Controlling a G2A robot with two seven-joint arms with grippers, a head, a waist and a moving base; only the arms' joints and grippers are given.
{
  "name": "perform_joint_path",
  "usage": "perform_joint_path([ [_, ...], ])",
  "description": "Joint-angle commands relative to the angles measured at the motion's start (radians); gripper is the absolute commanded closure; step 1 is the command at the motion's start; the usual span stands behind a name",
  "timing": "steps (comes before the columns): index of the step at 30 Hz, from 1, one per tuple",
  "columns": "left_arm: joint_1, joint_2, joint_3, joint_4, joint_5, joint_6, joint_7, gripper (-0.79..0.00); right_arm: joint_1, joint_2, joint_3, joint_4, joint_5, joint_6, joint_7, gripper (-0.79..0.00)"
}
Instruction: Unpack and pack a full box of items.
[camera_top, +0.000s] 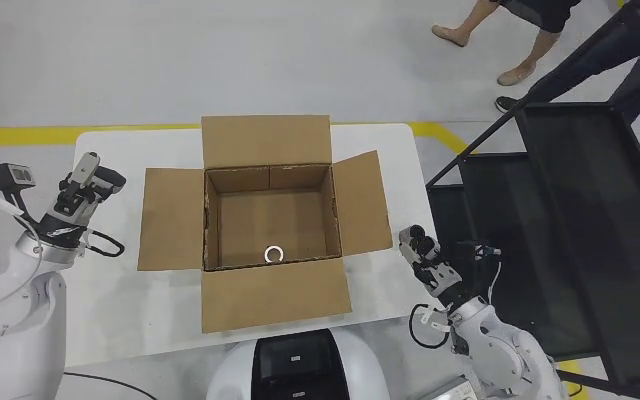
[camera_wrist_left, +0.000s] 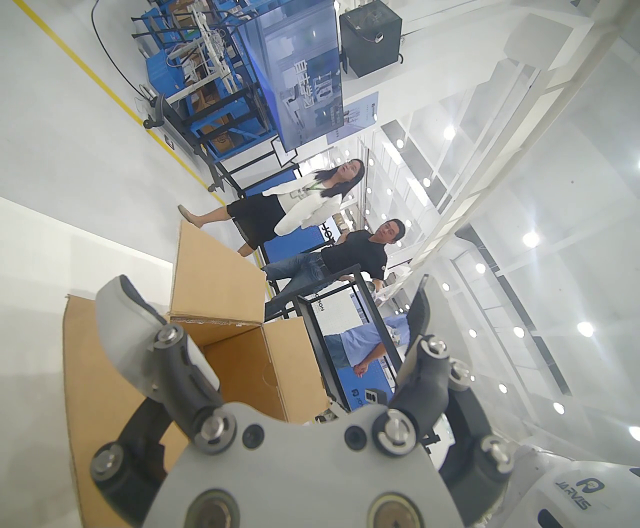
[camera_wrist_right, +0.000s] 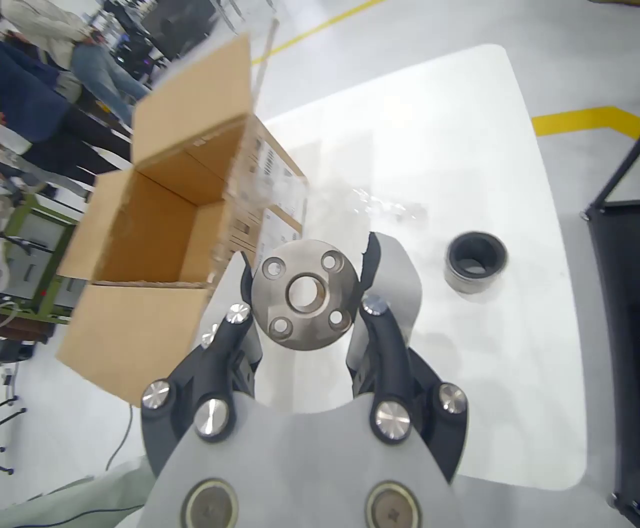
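From above, we record the cardboard box (camera_top: 275, 295) standing open at the middle of the white table (camera_top: 385, 295), all four flaps folded out. A small pale ring (camera_top: 273, 254) lies on its floor against the near wall; we cannot tell what it is. The left gripper (camera_top: 90, 175) sits to the left of the box's left flap. The right gripper (camera_top: 415, 242) sits at the table's right edge, just past the right flap. Both are apart from the box. Finger spacing cannot be judged at this angle, and any load in the right gripper is hard to make out.

On the left wrist view, the left gripper (camera_wrist_left: 270, 295) has its fingers spread wide with nothing between them. It is tilted upward beside the box (camera_wrist_left: 215, 280), whose lower part is hidden behind one finger.

On the right wrist view, the right gripper (camera_wrist_right: 307, 260) pinches a round metal flange (camera_wrist_right: 305, 295) by its rim, one finger at each side. The flange has a central bore and four bolt holes. The gripper is above the table (camera_wrist_right: 450, 125), with the box (camera_wrist_right: 145, 235) off to one side, its labels smeared and unreadable. A dark cylindrical sleeve (camera_wrist_right: 476, 267) stands on the table near the fingers, apart from them.
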Motion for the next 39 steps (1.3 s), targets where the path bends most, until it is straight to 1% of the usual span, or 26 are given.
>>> perform_joint_path([
  [1,0.000,0.000,0.000,0.000,0.000,0.000,0.000,-0.785,0.001,0.000,-0.011,-0.037,0.008,-0.006,0.003,0.000],
  [4,0.000,0.000,0.000,0.000,0.000,0.000,0.000,-0.785,0.021,0.000,-0.043,-0.073,0.017,-0.007,0.014,0.000],
  [10,0.000,0.000,0.000,0.000,0.000,0.000,0.000,-0.785,0.132,0.000,-0.135,-0.065,-0.047,0.001,0.052,0.000],
  [17,0.000,0.000,0.000,0.000,0.000,0.000,0.000,-0.785,0.292,-0.006,-0.294,-0.024,-0.163,0.042,0.088,0.000],
  [22,0.000,0.000,0.000,0.000,0.000,0.000,0.000,-0.785,0.376,-0.012,-0.404,0.002,-0.242,0.066,0.109,0.000],
  [30,0.000,0.000,0.000,0.000,0.000,0.000,0.000,-0.785,0.473,-0.023,-0.535,0.060,-0.345,0.112,0.129,0.000],
  [39,0.000,0.000,0.000,0.000,0.000,0.000,0.000,-0.785,0.534,-0.032,-0.618,0.100,-0.422,0.172,0.139,0.000],
])
